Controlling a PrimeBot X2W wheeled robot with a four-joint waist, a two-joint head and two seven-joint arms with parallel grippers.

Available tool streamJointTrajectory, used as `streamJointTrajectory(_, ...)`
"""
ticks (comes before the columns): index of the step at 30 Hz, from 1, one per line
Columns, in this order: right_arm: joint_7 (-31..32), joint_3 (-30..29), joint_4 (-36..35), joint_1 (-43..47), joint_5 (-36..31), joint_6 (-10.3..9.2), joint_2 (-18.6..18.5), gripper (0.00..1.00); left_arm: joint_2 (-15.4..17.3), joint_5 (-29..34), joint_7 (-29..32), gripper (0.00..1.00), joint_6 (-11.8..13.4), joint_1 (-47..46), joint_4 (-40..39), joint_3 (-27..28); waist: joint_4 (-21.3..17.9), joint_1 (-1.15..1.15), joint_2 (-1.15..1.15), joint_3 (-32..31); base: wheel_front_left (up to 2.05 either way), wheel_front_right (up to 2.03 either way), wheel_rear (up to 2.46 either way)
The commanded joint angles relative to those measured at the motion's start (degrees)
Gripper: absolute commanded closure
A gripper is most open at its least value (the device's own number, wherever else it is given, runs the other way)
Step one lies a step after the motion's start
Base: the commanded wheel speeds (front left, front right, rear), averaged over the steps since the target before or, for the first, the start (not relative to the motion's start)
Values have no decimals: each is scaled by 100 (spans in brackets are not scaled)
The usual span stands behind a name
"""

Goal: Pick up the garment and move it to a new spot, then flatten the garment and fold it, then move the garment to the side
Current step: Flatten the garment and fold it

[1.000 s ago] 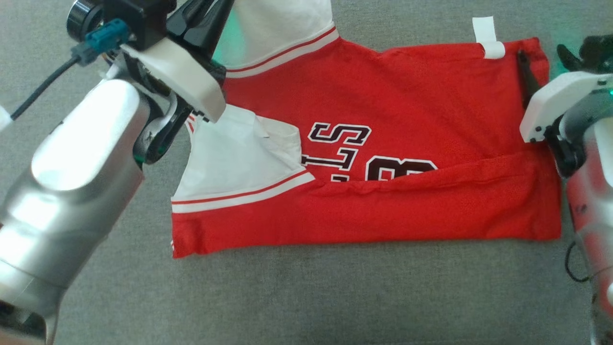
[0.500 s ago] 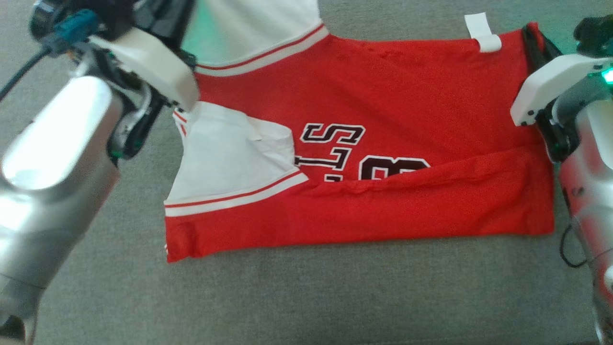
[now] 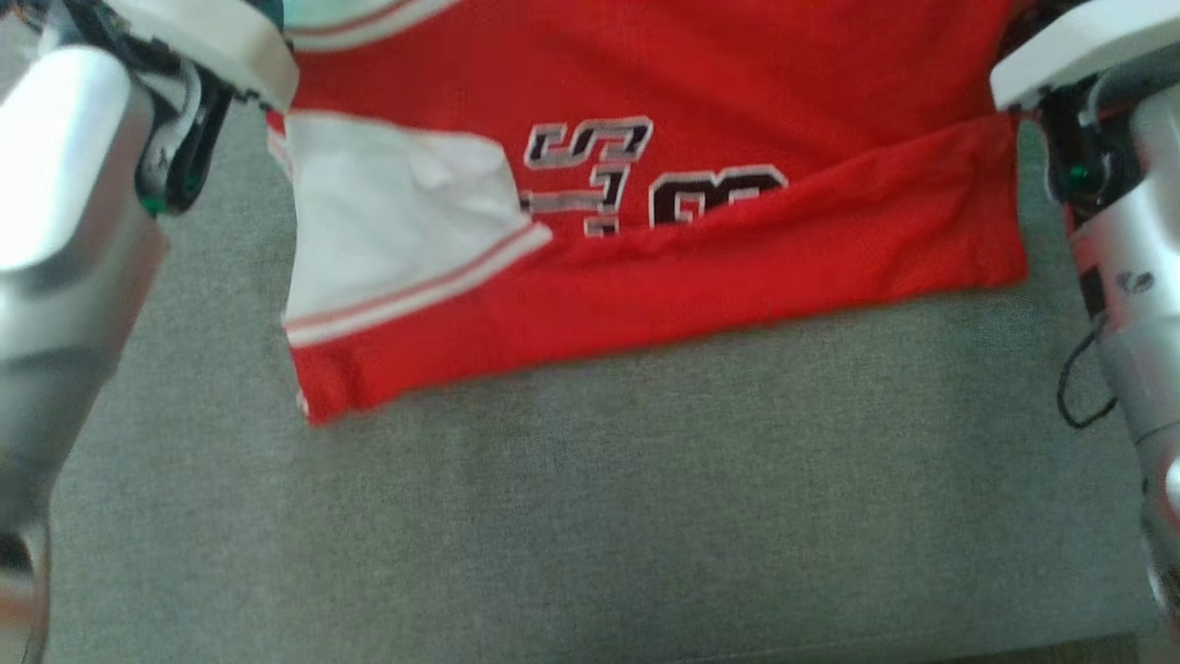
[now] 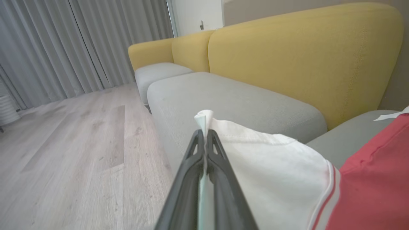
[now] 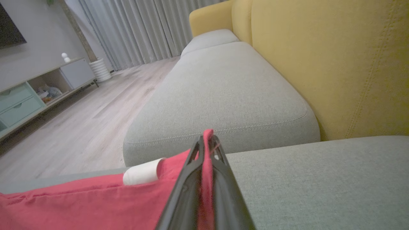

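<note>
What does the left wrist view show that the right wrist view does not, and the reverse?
Left wrist view: the left fingers shut on the white sleeve of the jersey, with the sleeve's red stripe. Right wrist view: the right fingers shut on the jersey's red edge, a white tag beside them, and a cabinet with pale green drawers. Both: the red jersey, the yellow sofa back, grey cushions, curtains and wood floor.
</note>
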Motion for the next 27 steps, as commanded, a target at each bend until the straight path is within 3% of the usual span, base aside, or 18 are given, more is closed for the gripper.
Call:
streamJointTrajectory(1,-113,28,-188,-212,105,-4,-30,100,150,77,-137,100,-36,-389,6,261,-11,0,0,4,0,0,0)
streamJointTrajectory(5,-134,149,-65,-304,273,-4,-28,100,-45,112,-507,100,-158,-555,473,250,-2,0,0,-30,0,0,0)
streamJointTrajectory(12,48,635,28,-44,572,-4,-259,100,-187,-17,-585,100,-471,-310,833,43,170,0,0,-186,0,0,0)
streamJointTrajectory(19,412,1232,88,422,867,-4,-767,100,15,-284,-279,100,-658,253,472,-371,369,0,0,-462,0,0,0)
streamJointTrajectory(27,766,1819,-64,887,1205,-4,-1261,100,581,-510,577,100,-684,819,-471,-992,476,0,0,-765,0,0,0)
